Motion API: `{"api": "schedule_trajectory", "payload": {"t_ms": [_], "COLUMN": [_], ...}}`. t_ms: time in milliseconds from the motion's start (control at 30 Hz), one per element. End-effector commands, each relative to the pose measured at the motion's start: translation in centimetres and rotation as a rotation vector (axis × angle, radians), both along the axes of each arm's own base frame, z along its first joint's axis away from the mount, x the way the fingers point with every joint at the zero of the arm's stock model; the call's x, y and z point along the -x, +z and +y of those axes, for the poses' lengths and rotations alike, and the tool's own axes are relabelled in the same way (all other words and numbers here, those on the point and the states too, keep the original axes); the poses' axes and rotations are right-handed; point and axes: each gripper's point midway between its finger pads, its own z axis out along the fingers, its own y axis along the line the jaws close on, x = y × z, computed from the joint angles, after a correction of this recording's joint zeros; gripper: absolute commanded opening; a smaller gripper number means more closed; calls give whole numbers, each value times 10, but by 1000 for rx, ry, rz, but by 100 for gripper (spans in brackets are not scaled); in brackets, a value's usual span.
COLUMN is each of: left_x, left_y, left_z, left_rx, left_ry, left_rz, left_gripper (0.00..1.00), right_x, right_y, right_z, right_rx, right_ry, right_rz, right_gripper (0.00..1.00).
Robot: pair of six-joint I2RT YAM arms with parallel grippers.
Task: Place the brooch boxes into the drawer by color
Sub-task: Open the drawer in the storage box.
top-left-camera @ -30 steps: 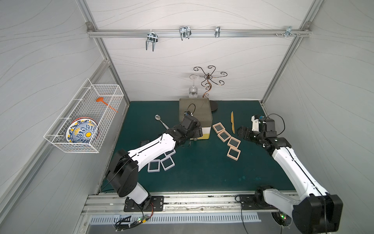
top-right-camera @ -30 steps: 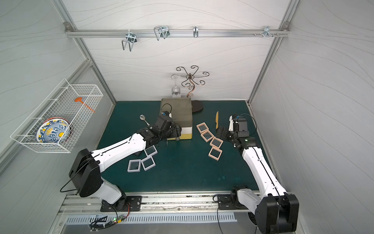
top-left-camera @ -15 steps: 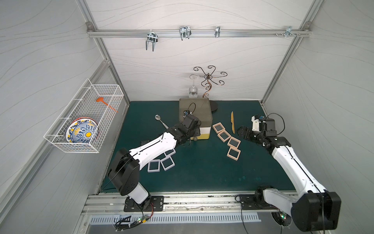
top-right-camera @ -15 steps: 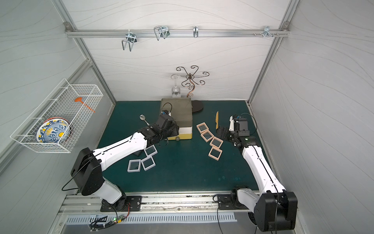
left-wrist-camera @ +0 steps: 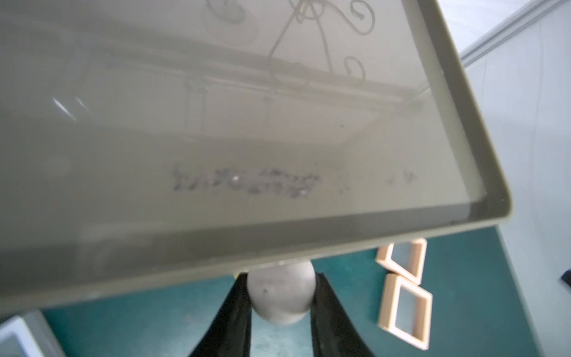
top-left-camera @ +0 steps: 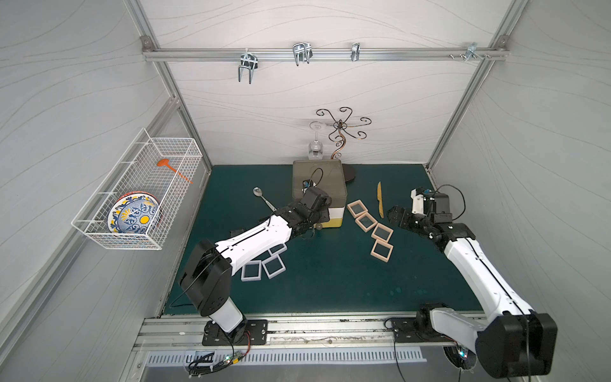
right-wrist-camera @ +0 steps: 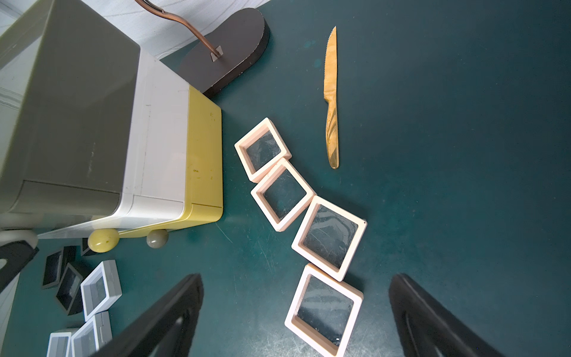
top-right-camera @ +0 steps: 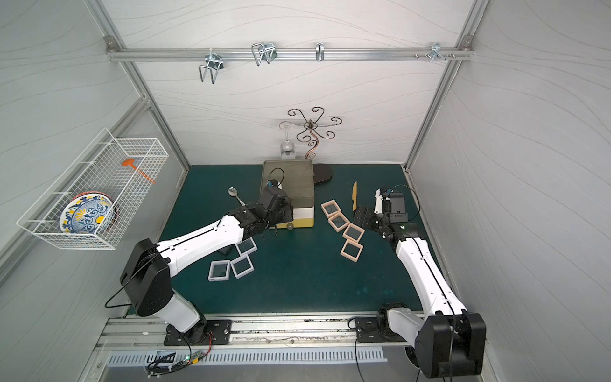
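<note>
Even bright diffuse light, soft shadows; drawer [left-wrist-camera: 216,154] close-up blurred (reflections on top).

Green mat [top-left-camera: 330,284], drawer [top-left-camera: 330,180] at back, brooch boxes [top-left-camera: 382,250], gold knife [top-left-camera: 380,200], spoon [top-left-camera: 258,191]

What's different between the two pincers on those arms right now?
The left pincer is narrowed around the white knob of the drawer unit; the right pincer gapes wide and holds nothing. The left is at the drawer front; the right hangs above the pink boxes. Both are black and two-fingered.
</note>
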Motion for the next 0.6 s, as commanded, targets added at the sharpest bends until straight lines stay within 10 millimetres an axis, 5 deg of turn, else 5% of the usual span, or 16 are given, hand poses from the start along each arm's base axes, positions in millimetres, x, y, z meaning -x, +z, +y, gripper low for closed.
{"api": "schedule_trajectory", "payload": {"t_ms": [0,567], "left_x": [-10,19], "left_y": [14,18], "left_z": [-1,4], "left_rx": [9,42], "left_ry": [21,-18], "left_rz": [-45,-33], "left_gripper": [24,11], "right_x": [-1,0], "right_y": [-1,-6], "right_z": [-1,-1], "right_rx": [-5,-4], "right_ry": [-5,-4], "right_rz": [0,5], "right_gripper": [99,99]}}
